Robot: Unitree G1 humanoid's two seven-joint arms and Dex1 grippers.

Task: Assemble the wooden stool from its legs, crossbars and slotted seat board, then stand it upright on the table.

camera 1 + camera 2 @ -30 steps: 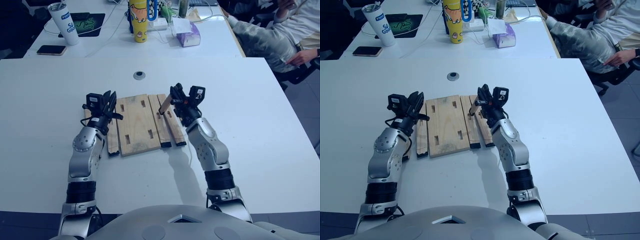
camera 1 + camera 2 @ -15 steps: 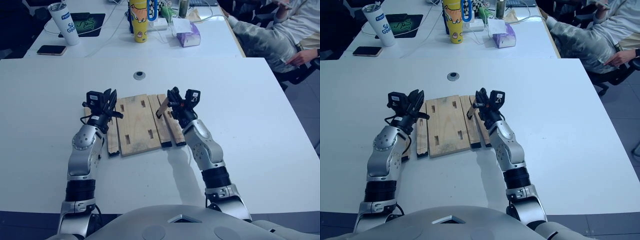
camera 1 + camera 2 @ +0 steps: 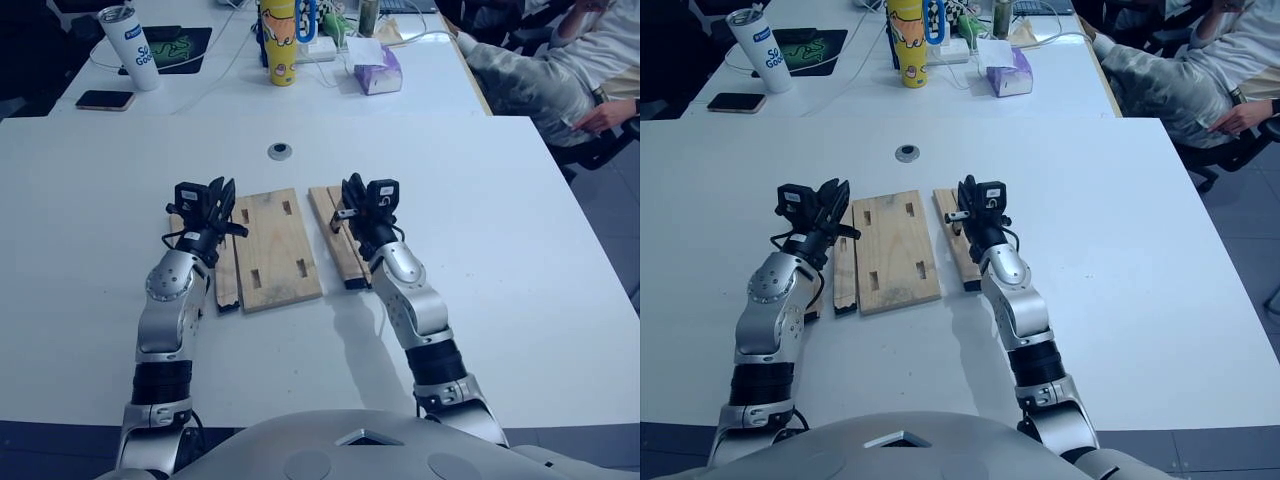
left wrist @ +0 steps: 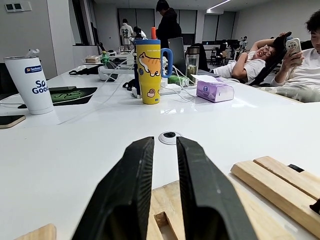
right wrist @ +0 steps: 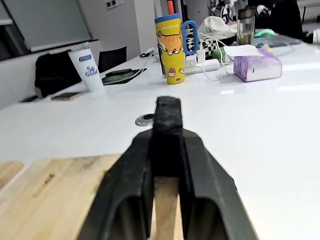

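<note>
Right hand (image 3: 352, 196) clenched on one crossbar (image 5: 167, 125), likely for slotting into a leg; left hand (image 3: 217, 193) released, empty, poised at the board's edge.

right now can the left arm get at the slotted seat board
Probably yes: the left end effector hovers at the left edge of the seat board with nothing on it. The right end effector, shut on a wooden piece, is off to the board's right, clear of it.

On surface (image 3: 500, 250), seat board (image 3: 277, 248) in middle; 1 leg (image 3: 225, 285) just beside its left edge, 2 legs (image 3: 340, 245) right, apart. Right gripper (image 3: 352, 192) over those 2, clamped on short crossbar (image 5: 166, 122). Left gripper (image 3: 217, 195) over left leg.
</note>
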